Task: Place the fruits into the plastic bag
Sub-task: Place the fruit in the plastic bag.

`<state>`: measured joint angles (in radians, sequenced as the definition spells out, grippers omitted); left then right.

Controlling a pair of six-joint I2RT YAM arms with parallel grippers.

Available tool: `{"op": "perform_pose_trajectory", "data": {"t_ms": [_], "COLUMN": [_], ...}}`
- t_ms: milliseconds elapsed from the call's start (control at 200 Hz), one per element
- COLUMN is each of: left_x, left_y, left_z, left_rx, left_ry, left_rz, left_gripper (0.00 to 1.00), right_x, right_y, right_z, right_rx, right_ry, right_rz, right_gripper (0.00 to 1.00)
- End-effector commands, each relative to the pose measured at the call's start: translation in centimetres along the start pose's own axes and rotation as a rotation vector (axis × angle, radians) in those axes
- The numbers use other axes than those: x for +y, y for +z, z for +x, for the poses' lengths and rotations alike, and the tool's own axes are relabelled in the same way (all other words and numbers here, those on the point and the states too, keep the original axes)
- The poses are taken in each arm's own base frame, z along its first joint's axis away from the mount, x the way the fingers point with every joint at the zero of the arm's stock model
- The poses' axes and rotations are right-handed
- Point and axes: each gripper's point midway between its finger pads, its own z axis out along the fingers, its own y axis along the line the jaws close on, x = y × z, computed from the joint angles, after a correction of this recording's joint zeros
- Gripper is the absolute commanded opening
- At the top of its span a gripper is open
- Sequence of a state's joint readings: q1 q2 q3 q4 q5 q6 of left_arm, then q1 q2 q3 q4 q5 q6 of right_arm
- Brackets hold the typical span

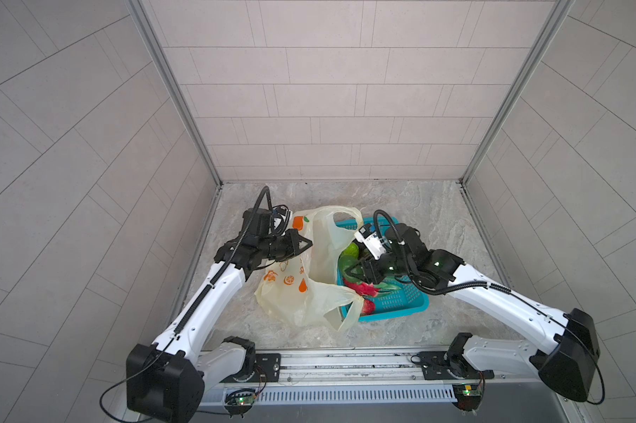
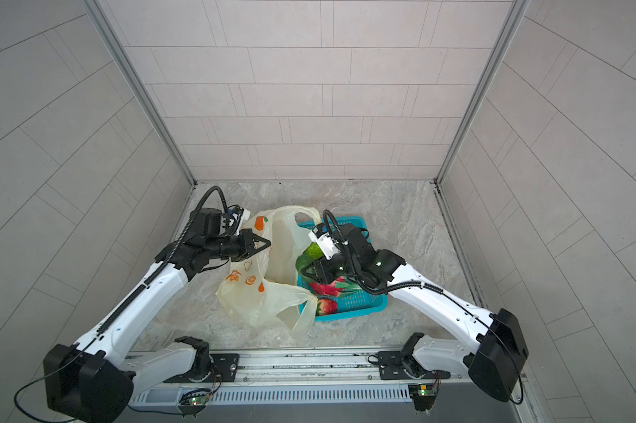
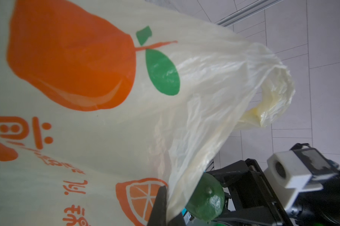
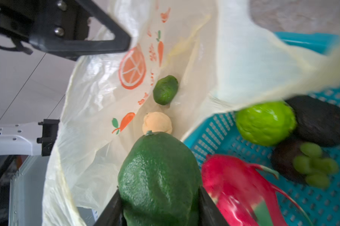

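White links [image 1: 226,289], black joints [image 1: 162,381], ribbed black cables [image 1: 207,293]

Both top views look steeply down from high over the whole scene. The close wrist views face each other, sharing the plastic bag [image 3: 204,97] and dark green fruit [image 3: 204,199].

In both top views the plastic bag [image 1: 309,300] drapes its handle loops over the 11 and 7 o'clock corners of the basket [image 1: 393,315], hiding them from us along with part of the strawberry [image 2: 325,307]. In the right wrist view, the frame edge cuts off the dark green fruit [image 4: 159,176], and we find the dragon fruit [image 4: 230,176] blurred.
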<state>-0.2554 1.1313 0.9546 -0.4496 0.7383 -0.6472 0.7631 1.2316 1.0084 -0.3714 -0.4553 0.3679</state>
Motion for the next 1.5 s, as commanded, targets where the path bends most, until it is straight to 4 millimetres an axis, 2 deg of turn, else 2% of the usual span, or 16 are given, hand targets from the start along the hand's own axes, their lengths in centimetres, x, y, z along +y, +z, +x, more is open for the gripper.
{"op": "perform_pose_trajectory", "data": {"t_ms": [0,95,285,470,676,801,866,1031,1261,1496], "left_x": [0.0,0.3,0.1,0.1,0.2,0.2,0.3,0.4,0.5,0.4], "left_y": [-1.5,-2.3,-3.3,-3.3,-2.9,-2.7,-2.7,-2.5,-2.3,-2.0], "left_z": [0.3,0.5,0.4,0.5,0.5,0.5,0.5,0.6,0.8,0.9], "left_rx": [-0.004,-0.01,-0.055,-0.048,-0.04,-0.037,-0.036,-0.033,-0.023,-0.009], "left_ry": [0.069,0.088,0.099,0.088,0.076,0.073,0.074,0.075,0.075,0.084], "left_rz": [-0.068,-0.104,-0.121,-0.12,-0.109,-0.107,-0.107,-0.105,-0.097,-0.08], "left_gripper": [0.0,0.0,0.0,0.0,0.0,0.0,0.0,0.0,0.0,0.0], "right_x": [1.7,2.6,1.6,0.0,-1.5,-2.1,-2.4,-3.1,-3.5,-1.7], "right_y": [1.5,3.3,6.6,10.0,12.4,13.5,13.5,12.6,10.2,5.2], "right_z": [-1.8,-2.4,-3.4,-2.3,-1.2,-0.5,-0.3,-0.4,-1.4,-2.7], "right_rx": [-0.017,-0.018,-0.031,0.029,0.086,0.11,0.117,0.105,0.057,-0.037], "right_ry": [-0.125,-0.141,-0.113,-0.096,-0.062,-0.04,-0.03,-0.041,-0.055,-0.154], "right_rz": [0.012,0.004,0.027,0.068,0.106,0.119,0.135,0.184,0.214,0.175], "right_gripper": [0.31,0.31,0.33,0.38,0.45,0.56,0.65,0.8,0.8,0.8]}}
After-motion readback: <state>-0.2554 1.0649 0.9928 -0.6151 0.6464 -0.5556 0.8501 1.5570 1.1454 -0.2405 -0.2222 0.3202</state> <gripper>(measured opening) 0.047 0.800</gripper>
